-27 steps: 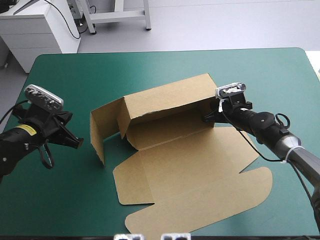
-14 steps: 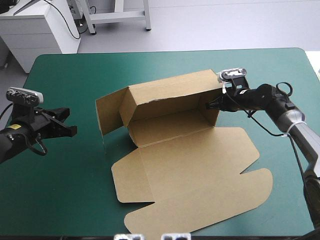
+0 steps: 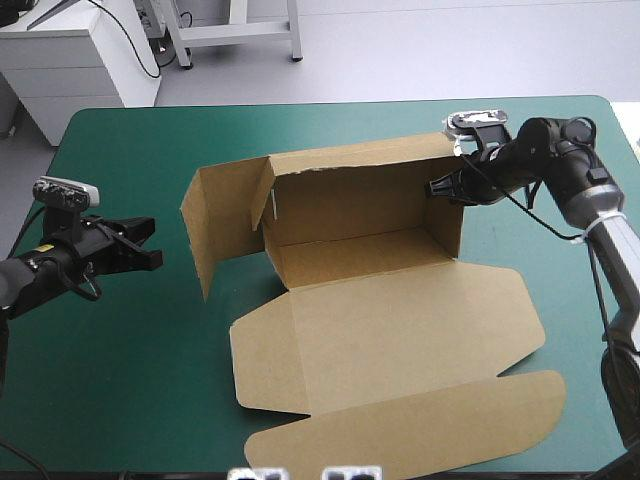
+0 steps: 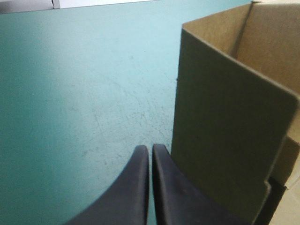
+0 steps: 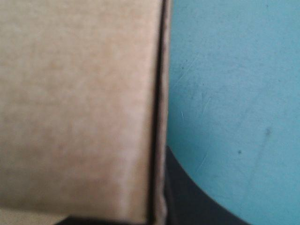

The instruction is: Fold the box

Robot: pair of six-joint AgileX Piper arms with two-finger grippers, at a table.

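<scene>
Box [image 3: 390, 330] wall pinched by right end effector [image 3: 433, 188]; left end effector [image 4: 150, 152] closed, apart.

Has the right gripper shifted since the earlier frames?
Yes. The right black-fingered gripper, shut on the brown cardboard box, moved toward the teal-green table's far edge.

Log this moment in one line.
box: walls raised, lid flat | right hand: shut on box's right end | left hand: shut, off box

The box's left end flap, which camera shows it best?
The high view: the left end flap stands whole and upright, splayed outward. The left wrist view shows only its outer face, cropped, beside the shut left pincer. The right wrist view misses it.
</scene>
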